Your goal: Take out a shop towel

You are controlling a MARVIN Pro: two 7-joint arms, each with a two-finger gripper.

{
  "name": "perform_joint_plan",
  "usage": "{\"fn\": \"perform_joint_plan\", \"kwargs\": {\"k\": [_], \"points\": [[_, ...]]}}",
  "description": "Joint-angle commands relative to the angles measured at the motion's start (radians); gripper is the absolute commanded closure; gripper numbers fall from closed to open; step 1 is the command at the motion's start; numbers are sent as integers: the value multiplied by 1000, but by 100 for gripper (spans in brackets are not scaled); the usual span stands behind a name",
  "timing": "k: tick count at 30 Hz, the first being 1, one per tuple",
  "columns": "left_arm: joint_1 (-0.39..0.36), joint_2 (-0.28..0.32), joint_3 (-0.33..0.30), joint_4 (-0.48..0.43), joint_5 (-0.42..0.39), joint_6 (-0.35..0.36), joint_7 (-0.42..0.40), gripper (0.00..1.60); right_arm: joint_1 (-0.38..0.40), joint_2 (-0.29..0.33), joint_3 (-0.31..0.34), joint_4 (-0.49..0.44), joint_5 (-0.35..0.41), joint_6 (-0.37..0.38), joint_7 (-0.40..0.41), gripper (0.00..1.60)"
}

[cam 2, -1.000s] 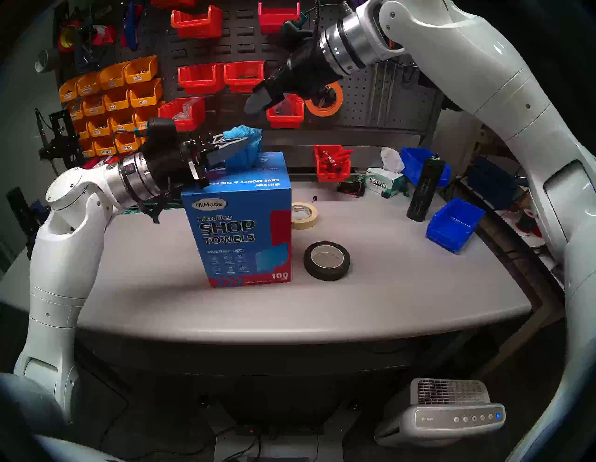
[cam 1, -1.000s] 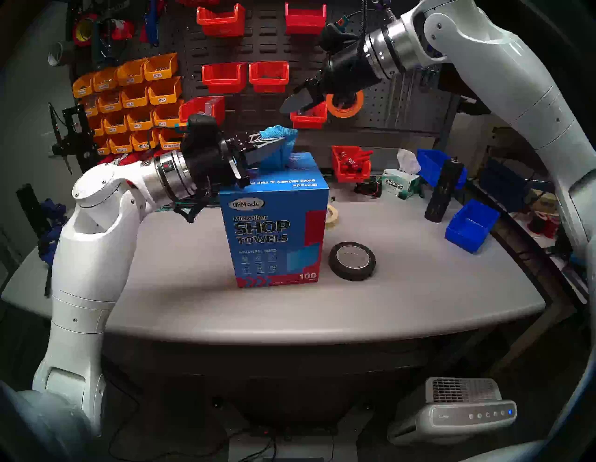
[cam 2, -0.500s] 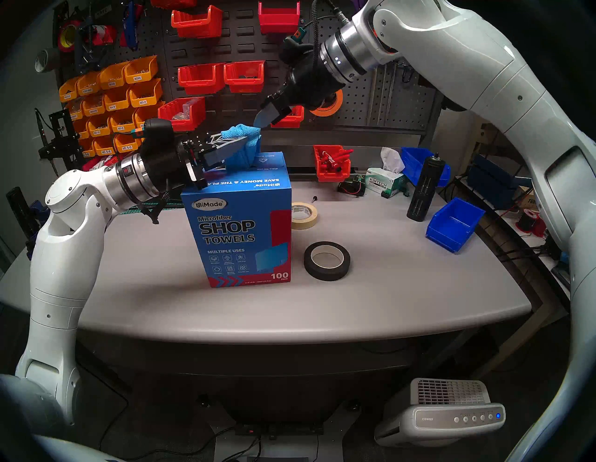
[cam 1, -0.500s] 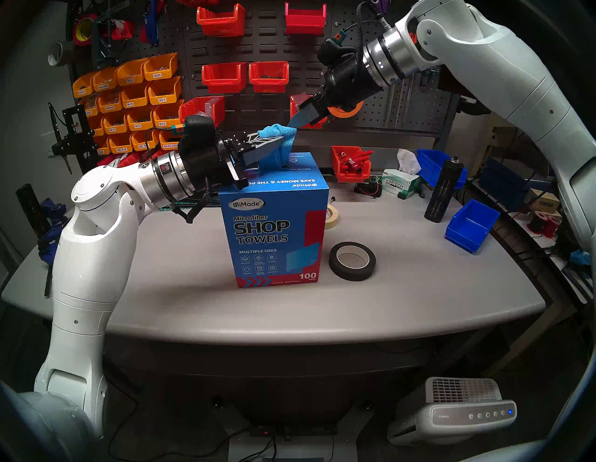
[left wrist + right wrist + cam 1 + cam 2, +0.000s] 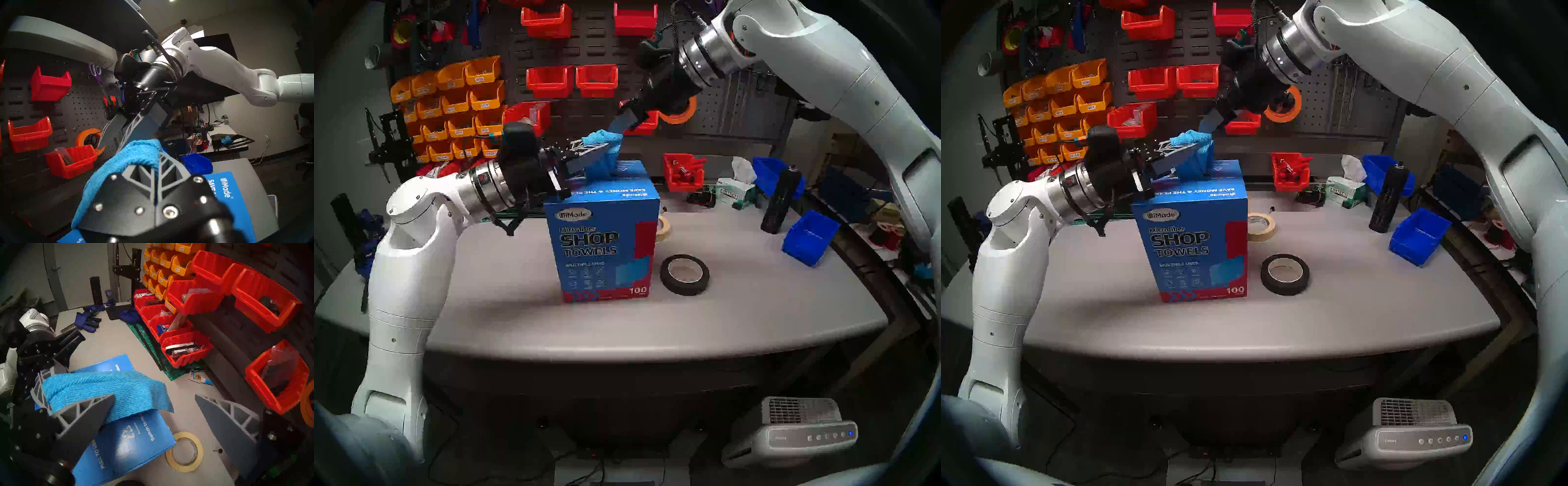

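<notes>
The shop towel point(image 5: 601, 154) sticks up out of the slot in the top of the blue carton point(image 5: 605, 244), its upper end folded over and pinched in the closed left gripper point(image 5: 606, 148); the lower part runs down into the carton. In the right wrist view the towel point(image 5: 108, 389) drapes across the left gripper's grey fingers, above the carton top point(image 5: 125, 443), which reads "PULL TO USE" and "Switch to re…". The carton front reads "UliMade", "Microfiber SHOP TOWELS", "MULTIPLE USES" and "100"; its top edge carries "SAVE MONEY & THE PL…" upside down.

The right gripper point(image 5: 621, 123) hangs just above the towel's folded end with its two fingers spread wide, holding nothing; one fingertip point(image 5: 95, 414) overlaps the cloth in its own wrist view, though contact cannot be told.

On the grey table point(image 5: 755, 305) lie two tape rolls: a black one point(image 5: 684, 274) beside the carton and a cream one point(image 5: 663, 228) behind it. A third, orange roll point(image 5: 678, 110) hangs on the pegboard. Further back stands one white-green tissue box point(image 5: 736, 196) marked "KIMTECH". Two blue bins sit at the right.
</notes>
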Motion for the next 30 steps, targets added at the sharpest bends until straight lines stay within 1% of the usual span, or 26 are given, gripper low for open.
{"fn": "perform_joint_plan", "kwargs": {"k": [1, 4, 8, 14, 19, 22, 28, 30], "points": [[-26, -6, -20, -8, -13, -13, 0, 160, 51, -26, 11, 19, -5, 0, 21, 0], [-27, -7, -21, -6, -9, -20, -5, 160, 54, -28, 10, 24, -6, -1, 23, 0], [-27, -7, -21, -3, -3, -29, -13, 160, 59, -30, 13, 29, -32, -35, -5, 0], [-32, -8, -23, 3, -3, -32, -22, 160, 66, -23, 19, 30, -37, -39, 11, 0], [-47, -14, -24, 24, -4, -33, -18, 160, 77, 6, 20, 8, -45, -35, 24, 0], [-64, -21, -28, 44, -8, -29, -12, 160, 80, 39, 15, -21, -57, -28, 32, 0], [-88, -39, -33, 63, -28, -17, -1, 160, 76, 87, 13, -72, -83, -35, 12, 0], [-92, -44, -34, 67, -34, -13, 2, 160, 67, 97, 20, -82, -77, -36, 12, 0]]}}
